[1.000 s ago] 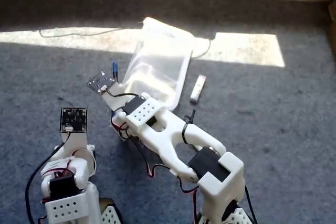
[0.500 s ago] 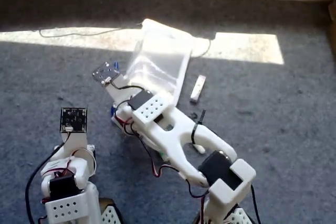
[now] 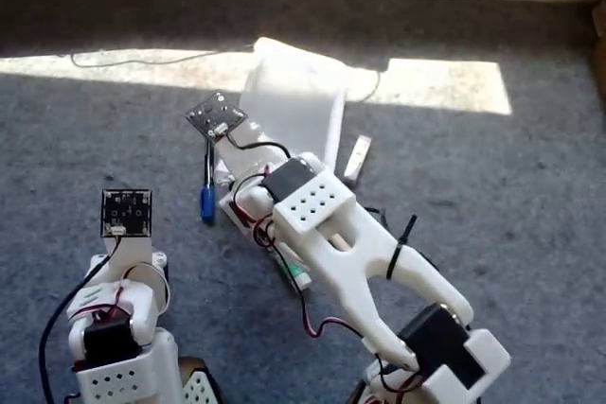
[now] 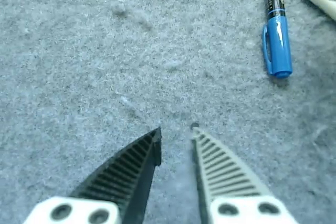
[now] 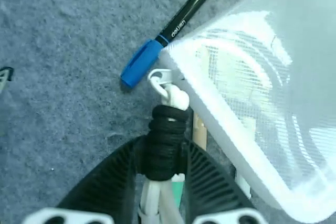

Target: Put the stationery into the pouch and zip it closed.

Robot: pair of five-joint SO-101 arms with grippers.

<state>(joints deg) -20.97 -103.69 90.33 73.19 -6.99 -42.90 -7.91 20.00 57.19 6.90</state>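
The translucent mesh pouch [image 3: 292, 106] lies on the grey carpet, its corner close in the right wrist view [image 5: 252, 93]. My right gripper [image 5: 164, 148] is shut on the black zipper cord [image 5: 165, 129] tied to the white zipper pull [image 5: 169, 92] at that corner. A blue-capped pen [image 3: 206, 191] lies on the carpet beside the pouch [image 5: 176, 24]. In front of my left gripper [image 4: 176, 132], which hangs open with nothing in it just above the carpet, lies the same pen [image 4: 275, 35]. A white stick [image 3: 357, 159] lies on the pouch's other side.
The right arm [image 3: 322, 224] stretches across the middle toward the pouch, covering a green and white item [image 3: 295, 274]. The left arm [image 3: 123, 309] stands at the near left. A thin cable [image 3: 123, 61] runs along the sunlit strip at the back.
The right arm has lifted, with the zipper cord in its gripper. The pouch shifted with it, and the blue pen now lies uncovered. The left arm barely moved.
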